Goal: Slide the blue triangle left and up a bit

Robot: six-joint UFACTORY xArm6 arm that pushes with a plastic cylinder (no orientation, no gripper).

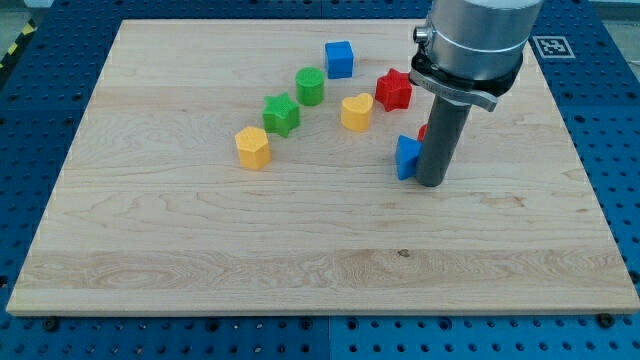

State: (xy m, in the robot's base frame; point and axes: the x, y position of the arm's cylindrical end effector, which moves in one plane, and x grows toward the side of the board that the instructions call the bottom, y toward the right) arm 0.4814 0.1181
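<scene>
My tip (432, 183) stands on the pale wooden table (200, 260) touching the right side of the small blue triangle block (405, 157) — no fingers here, only the dark rod — so the leftward, farther push looks barely begun, with most left.

Blue triangle (406, 156), blue cube (339, 59), red star (394, 89), green star (281, 113), pale wood-grain board (200, 250).

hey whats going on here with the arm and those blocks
My tip sits against the right side of the blue triangle, placed to push it toward the view's left and up. A red block peeks out behind the rod. The other blocks lie further up and left on the wooden board, untouched.
</scene>
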